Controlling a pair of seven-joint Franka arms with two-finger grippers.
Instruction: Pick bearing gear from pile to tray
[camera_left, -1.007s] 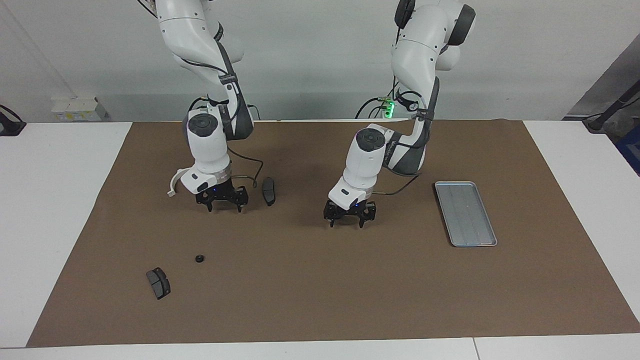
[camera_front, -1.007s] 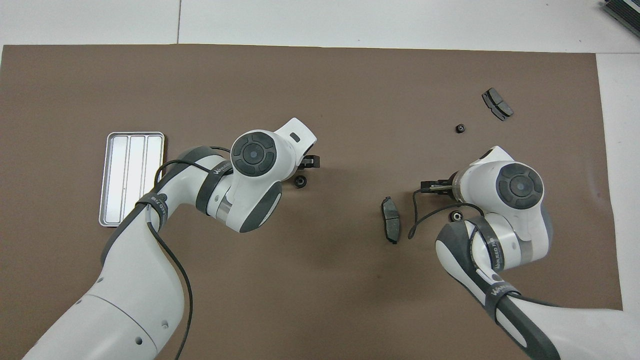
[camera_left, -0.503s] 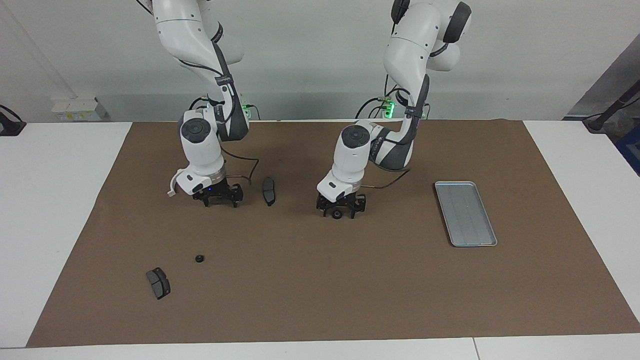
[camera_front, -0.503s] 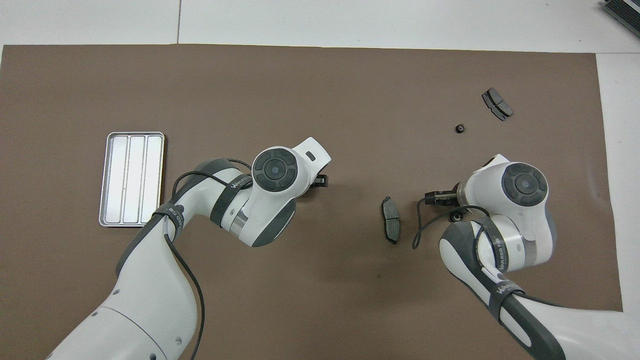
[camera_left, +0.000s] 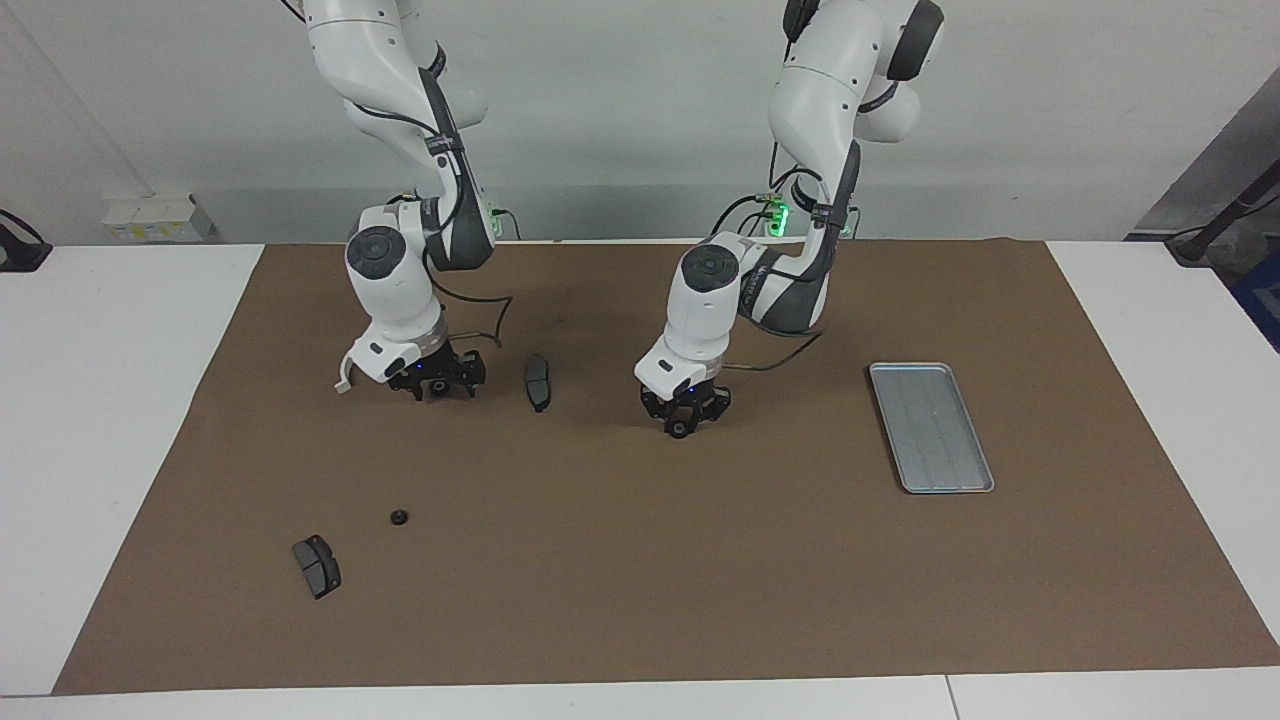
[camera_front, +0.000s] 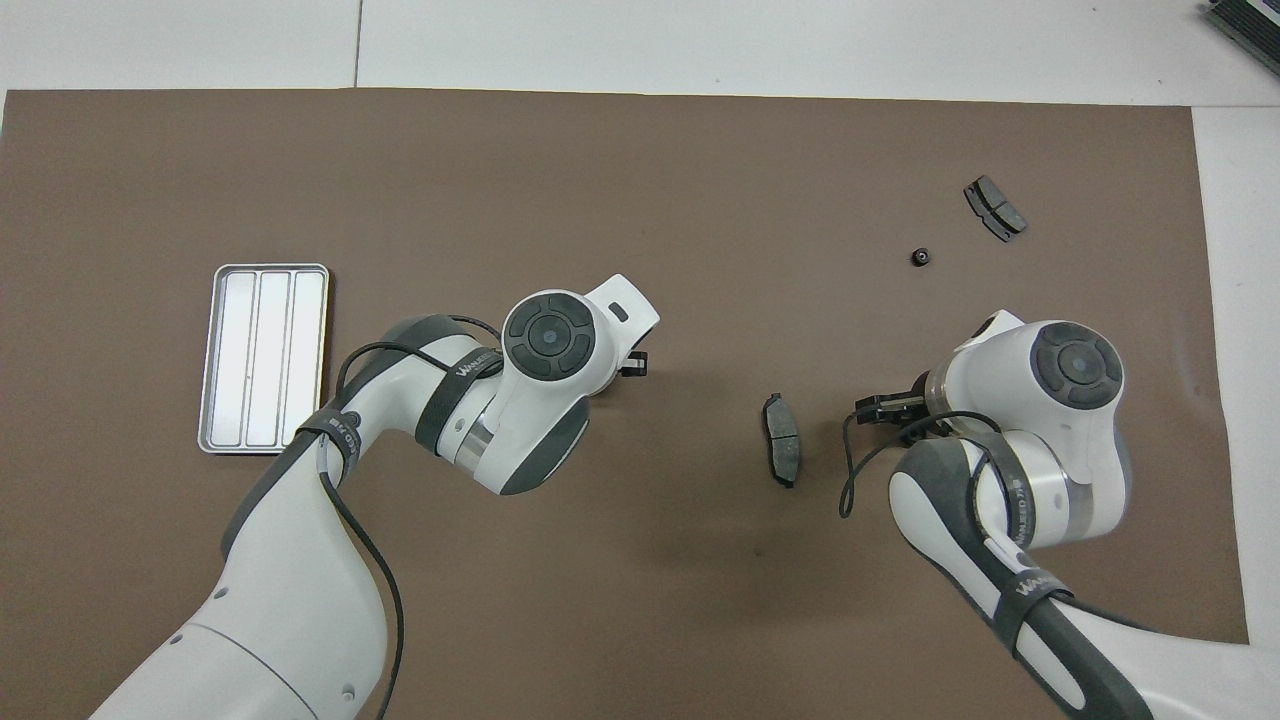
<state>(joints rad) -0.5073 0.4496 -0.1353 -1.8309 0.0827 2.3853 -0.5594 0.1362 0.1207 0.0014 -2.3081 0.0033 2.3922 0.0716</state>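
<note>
Two grippers are low over the brown mat (camera_left: 640, 580); the left gripper (camera_left: 681, 424) has its fingertips pinched on a small black ring (camera_left: 679, 430), near the table's middle; the right gripper (camera_left: 434, 386) is beside a dark brake pad (camera_left: 538, 381), its fingers wide open; the tray (camera_left: 972, 470) lies toward the left arm's end; a second black ring (camera_left: 399, 517) and another pad (camera_left: 317, 565) lie farther from the robots.
</note>
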